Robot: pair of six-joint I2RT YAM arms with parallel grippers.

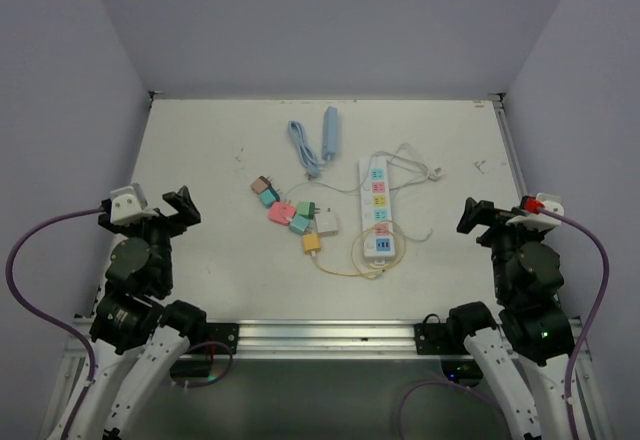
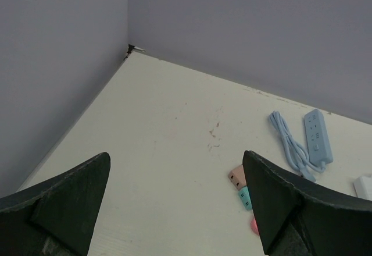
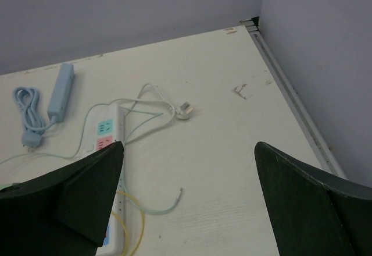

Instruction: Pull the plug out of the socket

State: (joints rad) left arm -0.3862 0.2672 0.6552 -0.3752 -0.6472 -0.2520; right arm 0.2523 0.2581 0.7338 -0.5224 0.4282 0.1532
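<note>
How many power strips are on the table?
2. The white power strip with colourful outlets lies mid-table; the light-blue power strip lies farther back, beside its coiled cable.

Plain lavender-grey walls [image 1: 330, 20] enclose an off-white, lightly scuffed table [image 1: 200, 150] under even, soft light.

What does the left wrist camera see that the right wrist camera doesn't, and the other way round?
Only the left wrist camera shows the small colored plugs lying loose on the table. Only the right wrist camera clearly shows the white power strip with its green and pink outlets, and a loose white plug on a thin white cord. Both show the light-blue strip, its coiled cable and the purple wall.
</note>
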